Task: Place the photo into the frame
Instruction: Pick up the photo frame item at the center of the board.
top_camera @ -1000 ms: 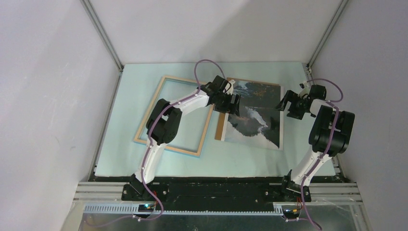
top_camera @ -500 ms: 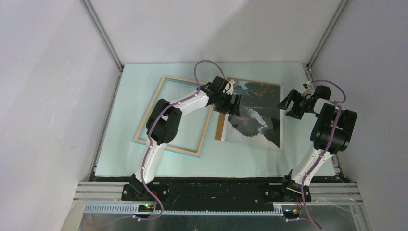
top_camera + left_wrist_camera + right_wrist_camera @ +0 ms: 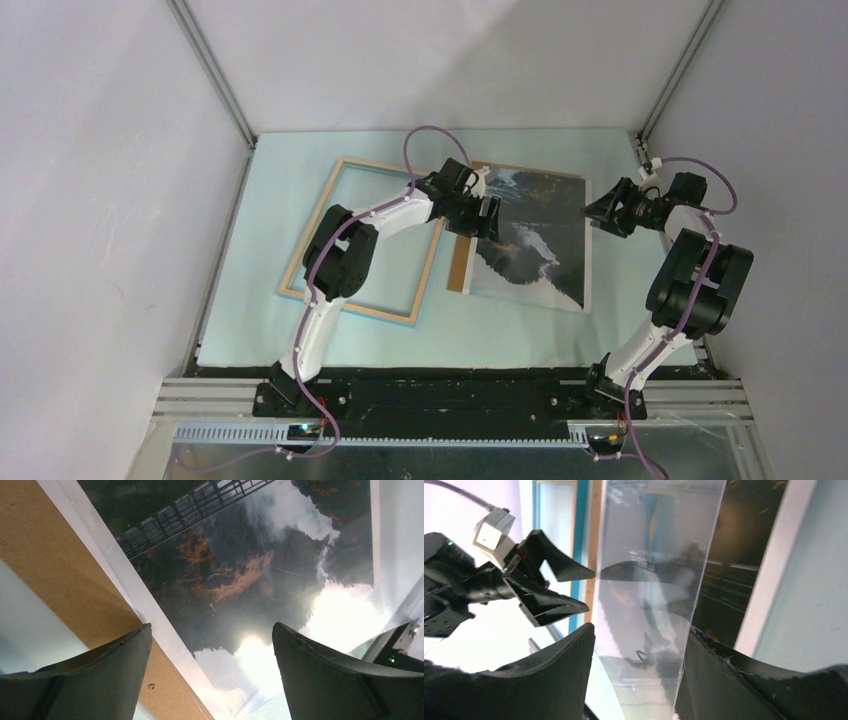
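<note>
Though dark, photo (image 3: 532, 250) glossy (white-bordered).

2 arms, same build. L arm (image 3: 345, 255): white tube links, bulky black joint housings, black base bolted to a black plate (image 3: 450, 395). R arm (image 3: 700, 280) alike. Thin purple cable (image 3: 430, 126) runs up each arm, w/ a loose loop near the wrist; white clips on the R one. L claw (image 3: 480, 215): matte black, 2 broad curved fingers (image 3: 100, 680) tapering to blunt tips, edges lightly scuffed. R claw (image 3: 592, 212): same shape & colour. Pale grey cam block (image 3: 494, 527) on L wrist; small green LED (image 3: 449, 542) beside it on the black body.
</note>
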